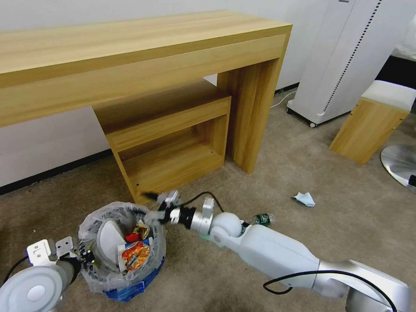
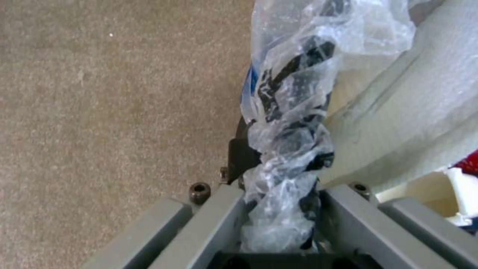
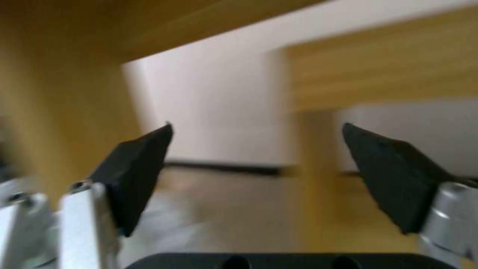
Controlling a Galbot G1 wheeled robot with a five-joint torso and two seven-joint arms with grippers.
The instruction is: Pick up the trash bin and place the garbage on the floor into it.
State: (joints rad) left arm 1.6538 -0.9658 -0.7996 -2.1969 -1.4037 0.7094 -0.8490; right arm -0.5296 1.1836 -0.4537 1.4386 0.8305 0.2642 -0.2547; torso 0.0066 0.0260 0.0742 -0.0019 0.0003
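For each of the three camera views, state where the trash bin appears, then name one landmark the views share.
Head view: trash bin at lower left on the carpet, left tool at its rim.
Left wrist view: its bag-wrapped rim clamped in that tool.
Right wrist view: its plastic liner blurred at lower left.
Shared landmark: the beige carpet.

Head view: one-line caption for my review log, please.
Left gripper clamps the trash bin rim; open right gripper beside the bin's far rim; tissue on carpet.
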